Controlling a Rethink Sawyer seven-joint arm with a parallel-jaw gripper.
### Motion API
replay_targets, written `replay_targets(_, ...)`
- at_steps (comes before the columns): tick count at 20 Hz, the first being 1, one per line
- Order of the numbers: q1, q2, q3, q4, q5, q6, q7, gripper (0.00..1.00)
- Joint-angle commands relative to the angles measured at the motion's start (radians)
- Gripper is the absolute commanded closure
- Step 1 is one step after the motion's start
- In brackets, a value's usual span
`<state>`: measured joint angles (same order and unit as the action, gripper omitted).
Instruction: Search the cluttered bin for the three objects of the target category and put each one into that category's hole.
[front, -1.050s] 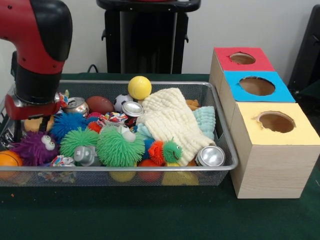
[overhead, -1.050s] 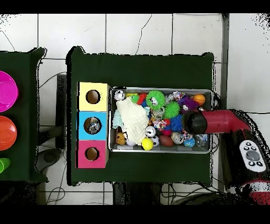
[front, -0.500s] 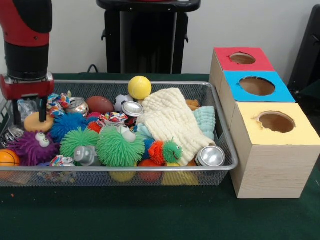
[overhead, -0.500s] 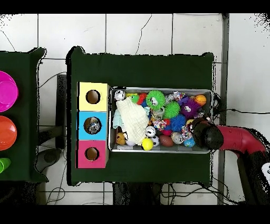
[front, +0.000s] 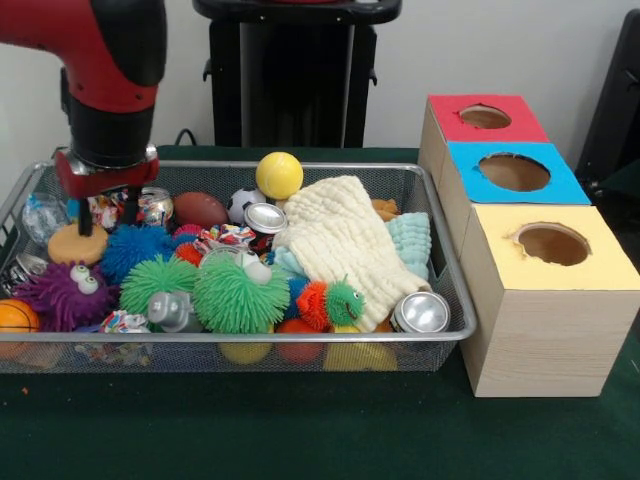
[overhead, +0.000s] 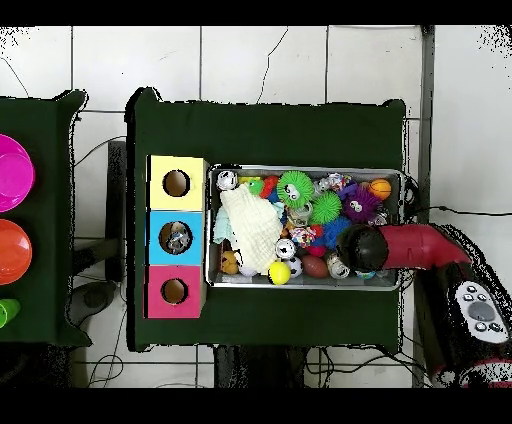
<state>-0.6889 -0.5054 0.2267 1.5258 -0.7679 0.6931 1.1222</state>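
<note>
Wire bin (front: 455, 300) crammed with toys, claw (front: 107, 215) low by round tan disc, grip state unclear

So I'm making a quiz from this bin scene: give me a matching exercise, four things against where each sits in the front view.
Things:
1. yellow ball
2. cream cloth
3. orange ball
4. silver can

Places:
A. bin's front right corner
B. bin's front left corner
C. by the back rim, mid-bin
D. draped right of centre

Pairs: 1-C, 2-D, 3-B, 4-A
</note>
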Motion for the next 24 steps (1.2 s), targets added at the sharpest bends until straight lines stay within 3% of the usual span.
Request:
replay_targets(1, 0.086, 0.117, -0.091, -0.140, -0.084, 0.188, 0.018, 0.00)
replay_targets(9, 0.177, 0.156, -0.199, -0.251, -0.183, 0.221, 0.090, 0.00)
replay_targets(24, 0.207, 0.132, -0.271, -0.246, -0.153, 0.145, 0.084, 0.00)
